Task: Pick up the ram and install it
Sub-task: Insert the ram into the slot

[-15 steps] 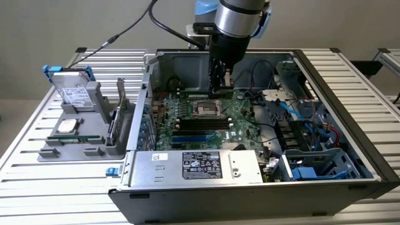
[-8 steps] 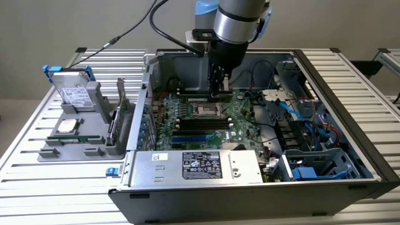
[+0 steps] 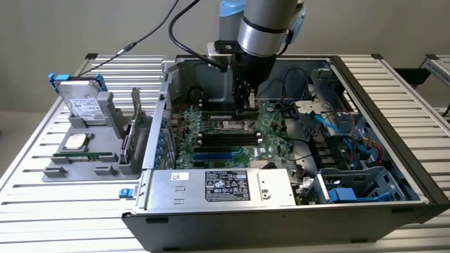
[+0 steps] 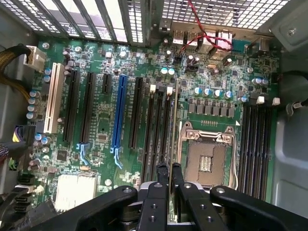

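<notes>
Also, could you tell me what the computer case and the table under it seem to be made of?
The computer case looks like bare grey sheet metal with a dull finish: thin folded edges and punched vent holes. The table is probably aluminium: satin silver, with ribbed slats.

Arm [image 3: 266,26] reaching down from above, wrist upright, gripper [image 4: 169,168] pointing straight down, its two black fingers [image 4: 162,175] drawn close together, nearly parallel.

Bright, even light; soft shadows, little glare.
</notes>
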### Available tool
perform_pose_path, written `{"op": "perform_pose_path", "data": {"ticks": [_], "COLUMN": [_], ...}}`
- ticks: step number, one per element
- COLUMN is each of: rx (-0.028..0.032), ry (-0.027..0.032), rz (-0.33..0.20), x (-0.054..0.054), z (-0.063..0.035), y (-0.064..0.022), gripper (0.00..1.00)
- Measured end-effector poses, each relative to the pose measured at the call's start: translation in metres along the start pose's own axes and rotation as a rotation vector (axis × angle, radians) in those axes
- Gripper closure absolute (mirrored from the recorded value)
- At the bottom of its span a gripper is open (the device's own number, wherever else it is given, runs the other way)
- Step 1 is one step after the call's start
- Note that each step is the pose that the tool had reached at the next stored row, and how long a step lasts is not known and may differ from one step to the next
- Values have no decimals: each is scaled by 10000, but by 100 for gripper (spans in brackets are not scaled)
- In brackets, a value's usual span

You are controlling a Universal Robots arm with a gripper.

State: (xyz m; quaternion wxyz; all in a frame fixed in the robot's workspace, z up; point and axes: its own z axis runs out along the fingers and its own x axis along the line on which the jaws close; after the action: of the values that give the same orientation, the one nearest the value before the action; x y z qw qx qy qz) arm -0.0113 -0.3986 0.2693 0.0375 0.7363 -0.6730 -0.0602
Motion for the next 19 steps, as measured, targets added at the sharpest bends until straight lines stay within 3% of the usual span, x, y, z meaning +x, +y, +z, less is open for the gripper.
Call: {"op": "perform_pose_path", "data": {"ticks": [2,3,4,5,9,11,13,19], "rx": [18,54,150,176,205,213,230,239], "ry": [71,217,565,773,918,952,1007,1126], "rz": [13,33,76,114,208,280,585,686], "x": [0,-1,-2,-10,-10,-10,-10,-10], "z": [20,31,48,78,112,132,214,269], "y": [9,15,20,40,49,45,34,26], "gripper": [86,86,86,86,86,86,86,86]}}
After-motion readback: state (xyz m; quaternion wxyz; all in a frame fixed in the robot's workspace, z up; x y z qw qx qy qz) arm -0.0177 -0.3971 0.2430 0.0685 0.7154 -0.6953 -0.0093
